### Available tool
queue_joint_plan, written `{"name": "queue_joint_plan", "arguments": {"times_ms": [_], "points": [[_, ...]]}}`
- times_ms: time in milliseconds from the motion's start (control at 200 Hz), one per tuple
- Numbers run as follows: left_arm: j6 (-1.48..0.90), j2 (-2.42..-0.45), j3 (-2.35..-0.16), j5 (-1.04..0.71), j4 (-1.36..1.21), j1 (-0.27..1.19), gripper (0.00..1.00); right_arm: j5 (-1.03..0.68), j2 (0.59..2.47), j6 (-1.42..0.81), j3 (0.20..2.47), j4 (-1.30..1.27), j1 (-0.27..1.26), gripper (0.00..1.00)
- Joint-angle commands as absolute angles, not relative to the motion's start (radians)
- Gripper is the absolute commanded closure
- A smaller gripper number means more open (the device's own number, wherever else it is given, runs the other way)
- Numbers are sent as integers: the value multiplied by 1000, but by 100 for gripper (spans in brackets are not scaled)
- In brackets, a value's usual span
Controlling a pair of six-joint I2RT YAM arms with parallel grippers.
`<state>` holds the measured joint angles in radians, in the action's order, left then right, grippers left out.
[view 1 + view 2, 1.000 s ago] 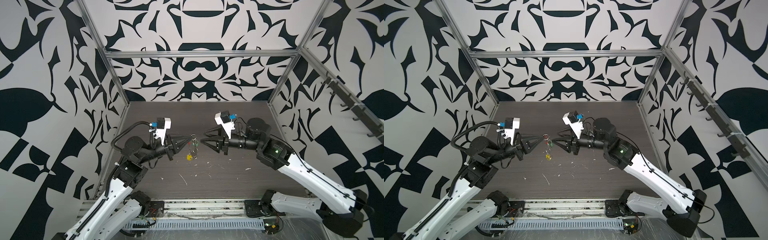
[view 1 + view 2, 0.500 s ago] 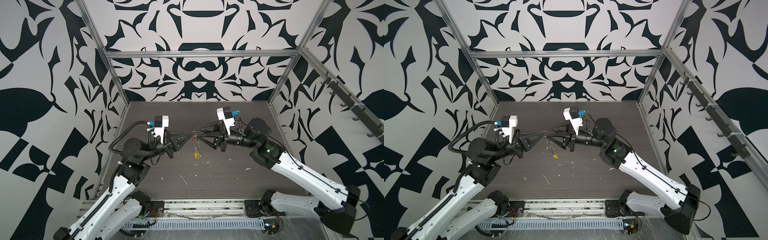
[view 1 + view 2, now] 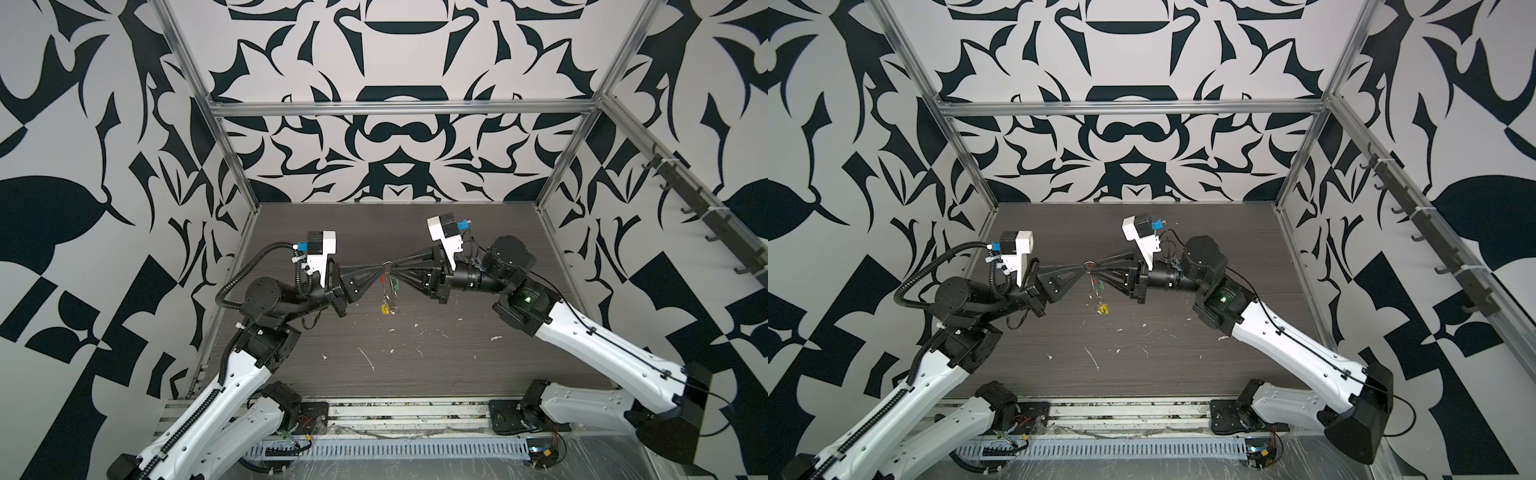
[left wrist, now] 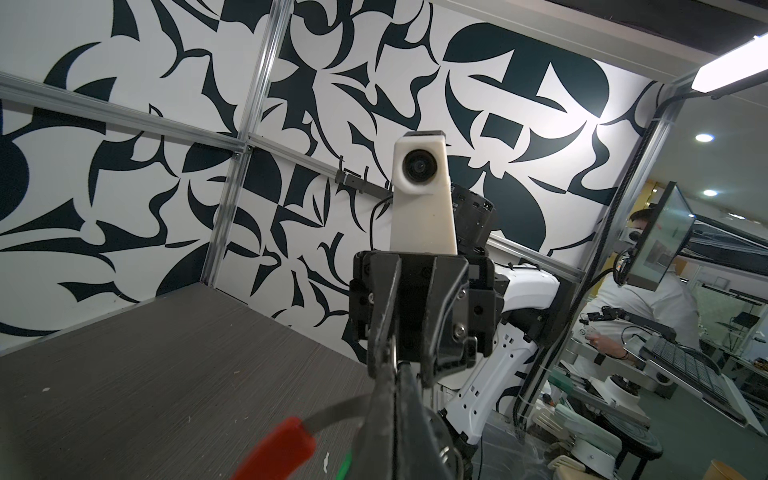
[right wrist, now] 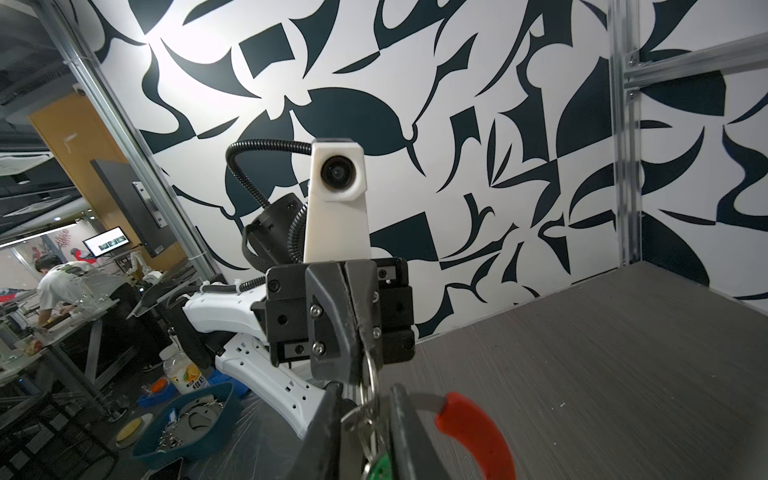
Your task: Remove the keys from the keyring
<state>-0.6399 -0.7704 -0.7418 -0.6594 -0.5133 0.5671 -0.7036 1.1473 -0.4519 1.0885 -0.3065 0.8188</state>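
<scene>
Grey wire picked out in both top views: found the keyring (image 3: 389,291) (image 3: 1096,289) hanging in mid-air over the dark surface (image 3: 415,365), near its middle, between the two arms. Saw its long axis run almost straight down, top end caught at the tip-to-tip meeting of the two sets of jaws. Spotted the yellow key (image 3: 385,308) lowest, either just clear of the surface or brushing it; could not tell which. Spotted the green key (image 3: 397,285) higher up, on the right arm's side.

From the left wrist: found the left jaws clenched on the wire, with the red sleeve (image 4: 276,449) curving away close to the lens and a sliver of the green key (image 4: 345,461) beside it.

From the right wrist: saw the right jaws narrowed around the small silver rings (image 5: 365,411) just above the green key (image 5: 380,465); could not tell whether truly clamped or only flanking them. Noted the red sleeve (image 5: 473,432) off to one side.

Judged the step in hand to be seizing the green key's ring to work it off. Best done by keeping the left pinch firm and motionless, gripping that one ring and not the wire, then feeding it along the loop toward the opening without yanking.
</scene>
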Motion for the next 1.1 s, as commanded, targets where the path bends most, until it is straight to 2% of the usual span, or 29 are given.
{"name": "queue_joint_plan", "arguments": {"times_ms": [0,240,410,515,595,800,1095], "points": [[-650,-759,-735,-664,-564,566,100,-729,1138,-463,1083,-371,821,84],[-650,-762,-739,-658,-558,566,100,-739,1143,-471,1080,-377,821,100],[-651,-754,-751,-644,-505,566,100,-736,1135,-451,1092,-328,821,100],[-635,-728,-758,-631,-435,566,70,-732,1120,-409,1111,-237,821,100],[-611,-706,-771,-629,-351,566,58,-729,1112,-361,1139,-134,821,100],[-529,-697,-851,-687,-110,566,57,-741,1117,-225,1241,157,818,100],[-427,-800,-1022,-775,221,566,56,-809,1190,-64,1429,501,814,100]]}}
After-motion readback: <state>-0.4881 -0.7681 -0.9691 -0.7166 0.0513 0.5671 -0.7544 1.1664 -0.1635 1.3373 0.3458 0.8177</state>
